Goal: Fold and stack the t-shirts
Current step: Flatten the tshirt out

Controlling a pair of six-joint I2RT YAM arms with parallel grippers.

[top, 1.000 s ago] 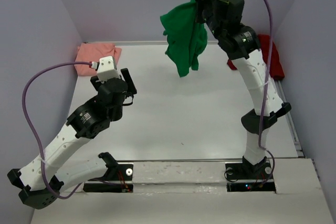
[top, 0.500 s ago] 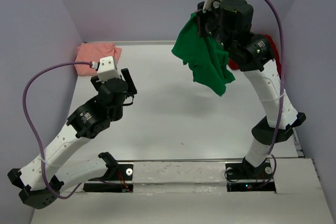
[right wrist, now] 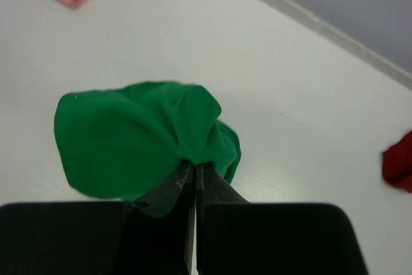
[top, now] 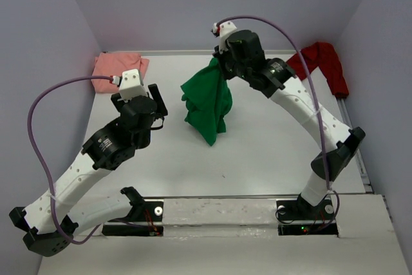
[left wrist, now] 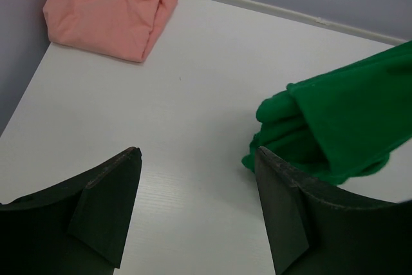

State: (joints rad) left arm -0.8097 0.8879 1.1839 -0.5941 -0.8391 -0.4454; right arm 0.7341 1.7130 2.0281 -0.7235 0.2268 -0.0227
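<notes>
Green t-shirt (top: 206, 102) hangs lengthwise below your right jaws.
They pinch its top; it lies just right of your spread, empty left jaws.

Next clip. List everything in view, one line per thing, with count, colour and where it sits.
green t-shirt: one, bright green, bunched and hanging from the right gripper over the middle of the table
pink t-shirt: one, salmon-pink, folded, far left corner
dark red t-shirt: one, dark red, crumpled, far right edge
table: one, white, under everything
walls: pale lavender, left, far and right sides
cables: two, purple, one looping from each wrist
arms: two, white and black, bases at the near edge
left gripper: one, black, open, empty, above the table's left half
right gripper: one, black, shut on the green t-shirt
</notes>
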